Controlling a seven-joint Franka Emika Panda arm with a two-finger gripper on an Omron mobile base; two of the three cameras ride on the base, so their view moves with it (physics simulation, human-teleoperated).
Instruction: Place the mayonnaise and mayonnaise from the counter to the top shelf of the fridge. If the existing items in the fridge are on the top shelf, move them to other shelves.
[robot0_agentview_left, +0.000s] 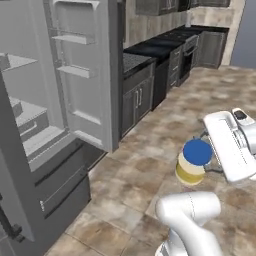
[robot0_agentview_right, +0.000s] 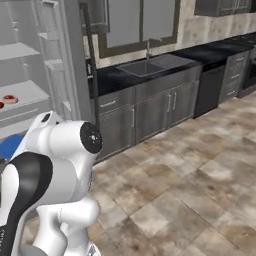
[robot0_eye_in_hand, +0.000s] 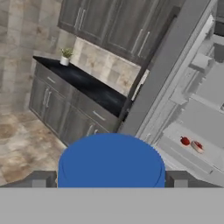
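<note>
A wide pale-yellow mayonnaise jar (robot0_agentview_left: 191, 164) with a bright blue lid hangs above the tiled floor, held from the right by my white hand. In the hand view its blue lid (robot0_eye_in_hand: 111, 162) sits between my two dark fingertips, and my gripper (robot0_eye_in_hand: 110, 180) is shut on it. The grey fridge (robot0_agentview_left: 30, 130) stands open at the left, its thick door (robot0_agentview_left: 85, 75) swung out. A red steak with a white rim (robot0_eye_in_hand: 197, 146) and a small round red vegetable (robot0_eye_in_hand: 185, 141) lie on a pale grey shelf (robot0_agentview_right: 27, 95), with another shelf (robot0_agentview_right: 20, 50) above it.
A black counter (robot0_agentview_right: 115, 76) with a sink (robot0_agentview_right: 145, 66) runs right of the fridge over dark cabinets (robot0_agentview_right: 150, 112). A small potted plant (robot0_eye_in_hand: 65, 56) stands on the counter. Tiled floor (robot0_agentview_left: 145, 165) lies between me and the fridge.
</note>
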